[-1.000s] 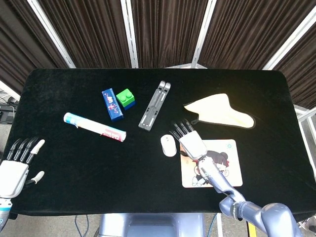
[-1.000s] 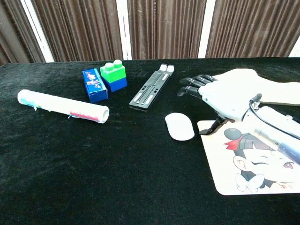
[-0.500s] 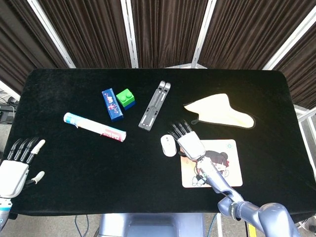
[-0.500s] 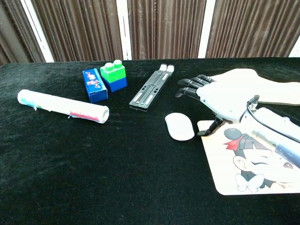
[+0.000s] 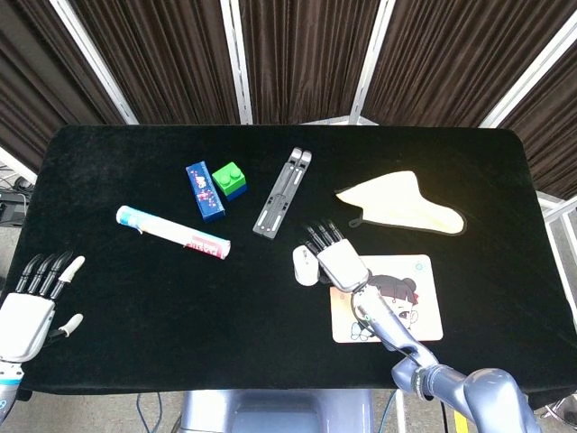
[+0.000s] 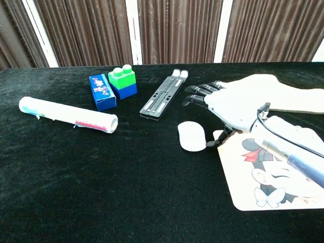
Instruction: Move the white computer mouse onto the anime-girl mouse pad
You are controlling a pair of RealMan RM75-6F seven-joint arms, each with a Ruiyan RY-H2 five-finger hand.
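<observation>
The white computer mouse [image 5: 304, 264] [image 6: 192, 136] lies on the black table just left of the anime-girl mouse pad [image 5: 406, 298] [image 6: 268, 177]. My right hand [image 5: 337, 257] [image 6: 230, 107] hovers at the mouse's right side, fingers spread and stretched out beyond it, thumb down beside the mouse's right edge. Nothing is in it. Whether the thumb touches the mouse is unclear. My left hand [image 5: 32, 302] rests open at the table's front left corner, far from the mouse; the chest view does not show it.
A black folding stand [image 5: 282, 192] [image 6: 164, 94] lies just beyond the right hand's fingers. Further left are a green-and-blue block [image 5: 230, 179], a blue box [image 5: 205, 190] and a white tube [image 5: 171, 230]. A cream cloth [image 5: 406, 204] lies behind the pad.
My right hand has slid left from over the pad's corner to the mouse's right side. The mouse has shifted and turned slightly left; the left hand has not moved.
</observation>
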